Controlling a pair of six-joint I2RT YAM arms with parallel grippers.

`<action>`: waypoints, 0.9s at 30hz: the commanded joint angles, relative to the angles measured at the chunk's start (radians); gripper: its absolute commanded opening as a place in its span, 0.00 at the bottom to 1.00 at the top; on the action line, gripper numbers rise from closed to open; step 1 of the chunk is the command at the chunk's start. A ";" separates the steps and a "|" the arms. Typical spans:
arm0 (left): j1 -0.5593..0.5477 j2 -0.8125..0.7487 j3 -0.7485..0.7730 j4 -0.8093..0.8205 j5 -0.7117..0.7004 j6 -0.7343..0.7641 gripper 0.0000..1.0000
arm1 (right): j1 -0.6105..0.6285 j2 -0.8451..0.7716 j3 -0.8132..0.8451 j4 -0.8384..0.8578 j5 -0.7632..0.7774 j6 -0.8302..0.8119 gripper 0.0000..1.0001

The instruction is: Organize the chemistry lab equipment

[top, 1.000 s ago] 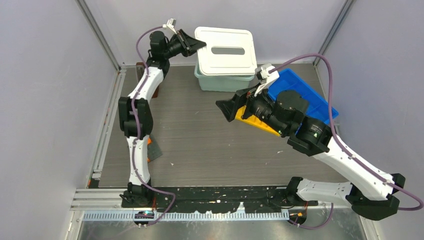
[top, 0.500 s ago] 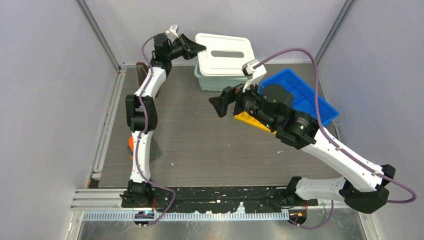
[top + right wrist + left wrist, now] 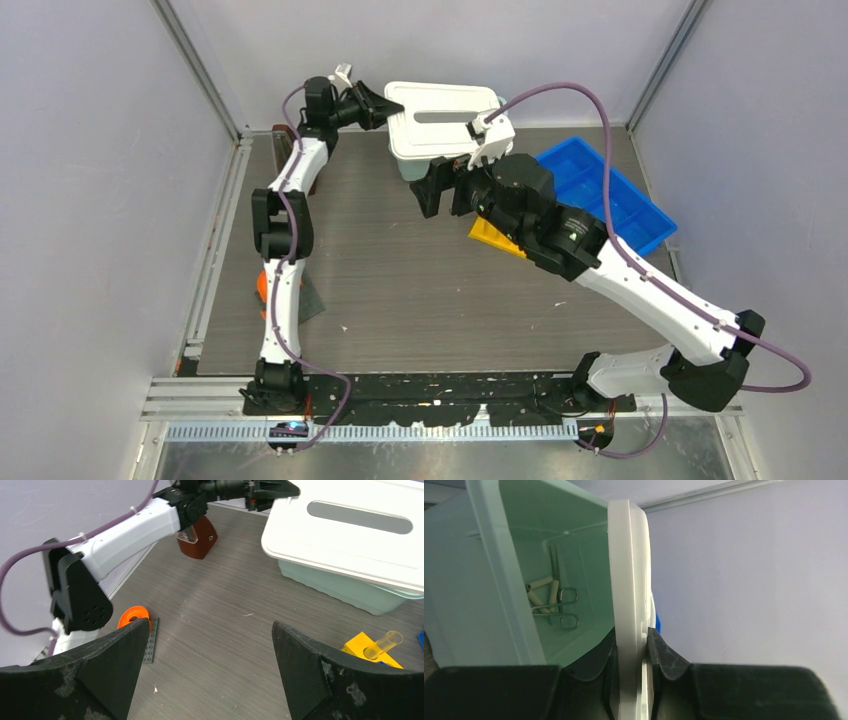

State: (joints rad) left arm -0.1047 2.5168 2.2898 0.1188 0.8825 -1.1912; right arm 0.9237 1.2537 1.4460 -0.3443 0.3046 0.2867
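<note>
1. left tool (image 3: 630, 645): clenched on the edge of the white lid (image 3: 445, 118) at its left end, one finger on each face of the lid.
2. the lid sits tilted over the mint-green bin (image 3: 340, 587). its gripped edge stands off the bin's rim, and through that gap the left wrist view looks into the bin.
3. inside the bin: slim silver wire tongs (image 3: 560, 601) lie on the bottom, loop handles toward the camera. a few short cream cylinders (image 3: 540, 584) lie just beside and partly under them. no other contents can be made out.
4. right tool (image 3: 210, 625): released, jaws spread wide, nothing between them. it hangs above the desk (image 3: 400, 290) just in front of the bin, apart from both bin and lid.
5. a yellow block (image 3: 490, 237) lies on the desk under the right arm, with a clear tube (image 3: 382, 645) standing in it.
6. a blue tray (image 3: 610, 195) stands at the far right of the desk, behind the yellow block. its contents cannot be told.
7. left side of the desk: an orange disc (image 3: 134, 616) touches a dark grey studded plate (image 3: 150, 642), near the left arm. a red-brown piece (image 3: 197, 537) stands at the far left corner, near the bin.
</note>
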 commanded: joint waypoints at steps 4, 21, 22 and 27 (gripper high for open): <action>0.017 0.029 0.084 -0.020 -0.071 0.145 0.31 | -0.119 0.100 0.063 0.041 -0.004 0.120 1.00; 0.008 0.035 0.065 0.040 -0.137 0.205 0.60 | -0.568 0.475 0.294 -0.029 -0.078 0.073 0.84; 0.007 0.039 0.068 0.039 -0.136 0.204 0.60 | -0.596 0.522 0.312 -0.045 -0.083 0.071 0.82; -0.005 0.050 0.073 0.037 -0.130 0.211 0.60 | -0.657 0.695 0.473 -0.136 -0.116 0.039 0.81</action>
State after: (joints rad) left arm -0.1005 2.5637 2.3264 0.1005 0.7517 -1.0088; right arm 0.2958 1.8553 1.7924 -0.4099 0.2245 0.3634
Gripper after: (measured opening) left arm 0.600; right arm 0.809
